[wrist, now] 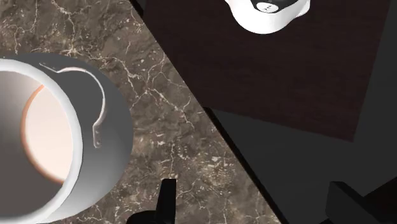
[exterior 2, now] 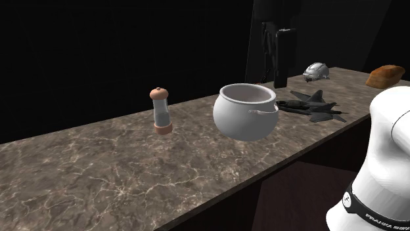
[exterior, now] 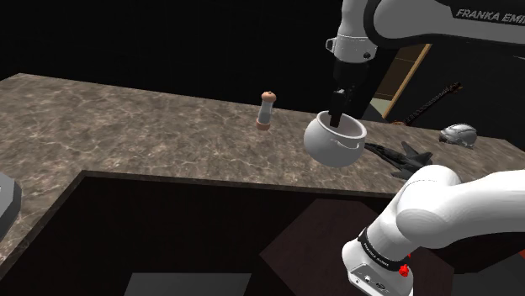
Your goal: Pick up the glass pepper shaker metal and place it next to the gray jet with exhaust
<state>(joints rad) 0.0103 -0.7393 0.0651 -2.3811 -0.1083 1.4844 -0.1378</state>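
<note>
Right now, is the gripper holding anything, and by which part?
Nothing is held. The gripper is open, its fingers apart and clasping nothing, beside the white pot; the pepper shaker stands alone on the marble counter.

White round pot (exterior 2: 246,111) w/ thin wire handle on its side, upright on brown marbled table (exterior 2: 98,177) veined in white. Pot inside pale, w/ pinkish tint at bottom in wrist view. Small silver-grey rounded obj (exterior: 459,134) farther along table, well apart from pot; kind not clear. Brown loaf-like lump (exterior 2: 386,75) near table's far end in 2nd ext view. Dark brown floor panel (wrist: 280,70) below table edge, grey strip beside. Black area behind table
</note>
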